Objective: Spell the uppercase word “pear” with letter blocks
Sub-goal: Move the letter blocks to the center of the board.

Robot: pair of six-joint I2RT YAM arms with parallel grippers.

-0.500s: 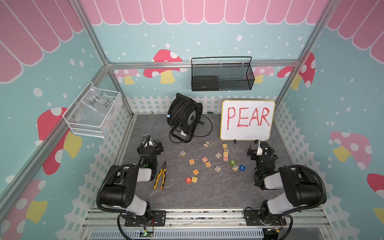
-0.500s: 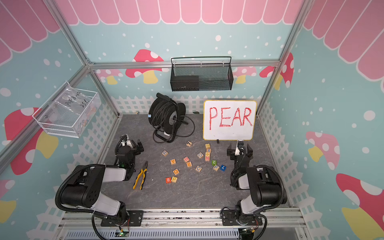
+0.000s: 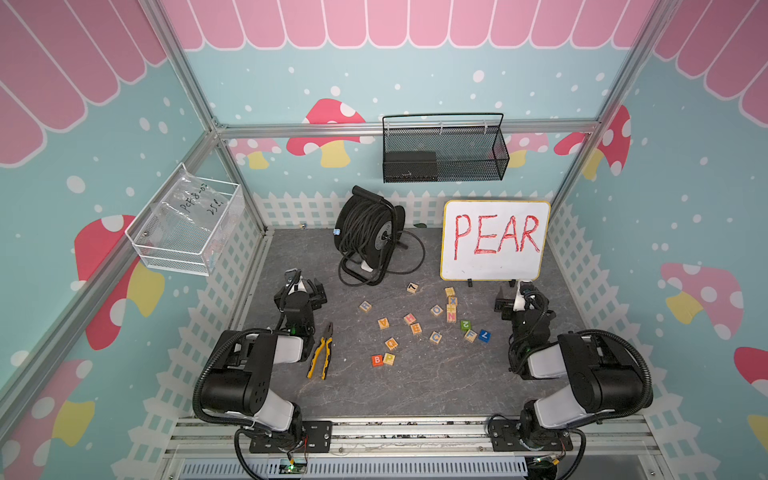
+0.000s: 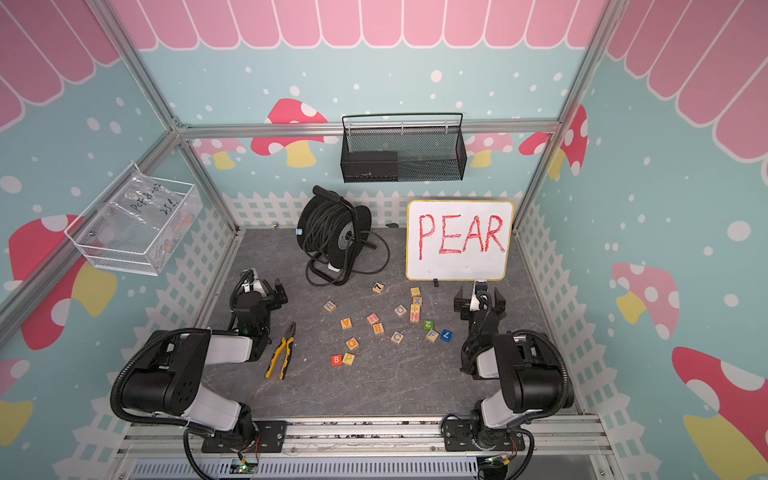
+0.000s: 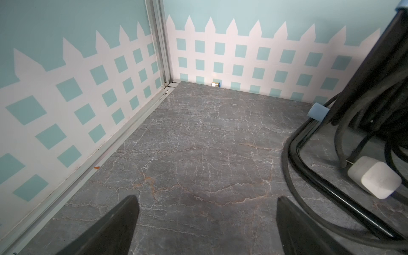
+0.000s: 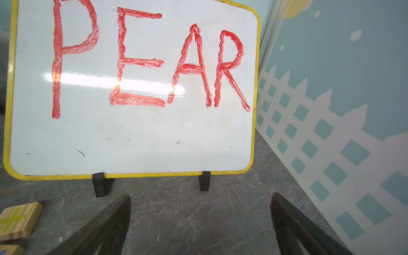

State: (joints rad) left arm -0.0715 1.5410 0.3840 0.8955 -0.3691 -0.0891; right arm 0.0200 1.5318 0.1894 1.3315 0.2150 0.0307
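The letter blocks lie scattered mid-table in both top views. The blue R [image 3: 365, 306] [image 4: 329, 306] is farthest left, and the orange A [image 3: 383, 323] [image 4: 346, 323] and orange E [image 3: 416, 329] [image 4: 378, 328] sit near the centre. The yellow-green P [image 3: 389, 358] [image 4: 348, 358] touches a red B cube [image 3: 377, 360] nearest the front. My left gripper [image 3: 304, 286] [image 5: 206, 212] is open over bare table, left of the blocks. My right gripper [image 3: 515, 297] [image 6: 199, 212] is open in front of the whiteboard, right of the blocks. Neither holds anything.
Yellow-handled pliers [image 3: 322, 353] lie between the left arm and the blocks. A black cable reel [image 3: 368, 237] with a white plug [image 5: 373, 178] stands at the back. The PEAR whiteboard [image 3: 494, 241] [image 6: 132, 88] stands back right. Other lettered blocks, one a blue 7 cube [image 3: 483, 335], surround the four.
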